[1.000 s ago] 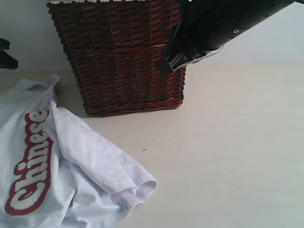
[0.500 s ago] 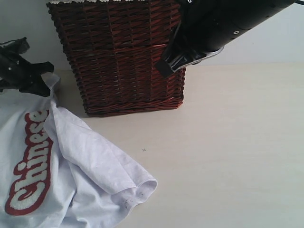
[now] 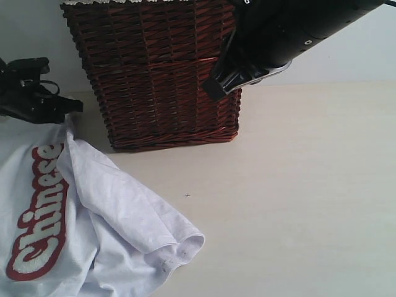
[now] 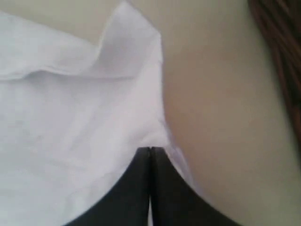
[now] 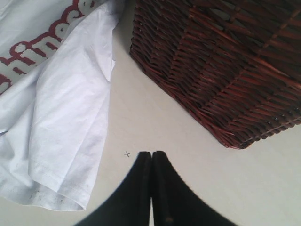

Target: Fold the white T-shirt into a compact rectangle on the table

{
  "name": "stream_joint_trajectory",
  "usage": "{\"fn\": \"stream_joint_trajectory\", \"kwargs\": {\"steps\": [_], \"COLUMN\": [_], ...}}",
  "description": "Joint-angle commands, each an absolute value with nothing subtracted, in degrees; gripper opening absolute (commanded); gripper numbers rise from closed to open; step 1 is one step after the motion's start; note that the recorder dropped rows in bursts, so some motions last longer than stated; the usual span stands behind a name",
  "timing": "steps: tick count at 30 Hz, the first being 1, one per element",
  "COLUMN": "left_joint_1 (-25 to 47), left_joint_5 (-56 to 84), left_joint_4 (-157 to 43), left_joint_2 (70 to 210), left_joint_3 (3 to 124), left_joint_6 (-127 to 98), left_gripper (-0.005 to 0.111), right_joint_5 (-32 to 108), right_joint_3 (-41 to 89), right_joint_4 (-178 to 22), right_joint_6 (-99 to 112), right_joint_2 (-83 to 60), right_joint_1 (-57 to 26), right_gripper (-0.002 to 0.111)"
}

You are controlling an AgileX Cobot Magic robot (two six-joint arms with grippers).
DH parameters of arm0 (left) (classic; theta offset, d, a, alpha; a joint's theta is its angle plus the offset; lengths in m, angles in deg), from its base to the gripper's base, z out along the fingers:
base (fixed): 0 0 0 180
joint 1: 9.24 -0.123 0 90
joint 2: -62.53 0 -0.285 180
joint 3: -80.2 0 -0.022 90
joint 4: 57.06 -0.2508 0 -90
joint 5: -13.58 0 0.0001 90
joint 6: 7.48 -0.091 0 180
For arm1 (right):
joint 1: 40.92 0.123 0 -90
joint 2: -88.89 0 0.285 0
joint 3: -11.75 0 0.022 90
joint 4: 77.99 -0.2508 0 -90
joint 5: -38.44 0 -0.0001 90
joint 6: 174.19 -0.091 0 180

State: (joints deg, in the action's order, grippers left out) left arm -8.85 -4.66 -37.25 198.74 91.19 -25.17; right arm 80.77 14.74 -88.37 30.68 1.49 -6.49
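White T-shirt (image 3: 117,210) beneath closed left tool (image 4: 149,150)

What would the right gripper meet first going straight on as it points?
The right gripper probably meets bare table first, in the gap between the white T-shirt and the wicker basket; depth is unclear.

The left hand (image 4: 149,157) has come in over the white T-shirt (image 4: 70,117)'s far corner, perhaps pinching it.

Jaws together: left gripper (image 4: 149,155), right gripper (image 5: 151,157).
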Motion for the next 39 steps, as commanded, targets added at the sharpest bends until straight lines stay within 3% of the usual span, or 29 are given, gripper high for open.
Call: {"fn": "stream_joint_trajectory", "kwargs": {"steps": [1, 6, 10, 13, 16, 22, 27, 30, 39], "left_joint_1": [-12.58, -15.18, -17.56, -20.26, -22.97, -27.89, -27.82, -27.82, -27.82], "left_joint_5": [-1.84, -4.05, -5.91, -6.97, -7.65, -10.72, -16.09, -17.1, -16.92], "left_joint_4": [-39.75, -40.32, -40.22, -39.79, -39.52, -33.5, -32.38, -32.38, -32.38], "left_joint_2": [197.12, 198.52, 196.26, 192.29, 187.42, 179.6, 178.98, 178.84, 176.87], "left_joint_3": [90.94, 90.48, 90.31, 90.31, 90.31, 90.31, 90.31, 90.06, 84.33], "left_joint_6": [-25.26, -25.26, -25.26, -25.26, -25.26, -25.38, -26.44, -26.74, -32.51], "left_gripper": [0.0, 0.0, 0.0, 0.0, 0.0, 0.0, 0.0, 0.0, 0.0], "right_joint_5": [80.41, 80.41, 73.01, 72.0, 72.01, 73.82, 79.04, 82.52, 75.32], "right_joint_3": [15.0, 15.32, 20.49, 21.71, 19.26, 11.03, 6.15, 11.47, 35.53], "right_joint_4": [-88.57, -88.86, -102.22, -114.92, -118.52, -117.89, -97.12, -95.87, -96.01], "right_joint_6": [31.15, 31.04, 41.69, 55.27, 55.0, 53.1, 29.57, 29.07, 29.05], "right_joint_2": [1.59, 1.59, 4.13, 12.0, 20.41, 34.18, 42.81, 42.34, 29.16], "right_joint_1": [-6.63, -6.63, -5.85, -3.52, -1.54, 6.57, 8.35, 8.35, 8.23], "right_gripper": [0.0, 0.0, 0.0, 0.0, 0.0, 0.0, 0.0, 0.0, 0.0]}}
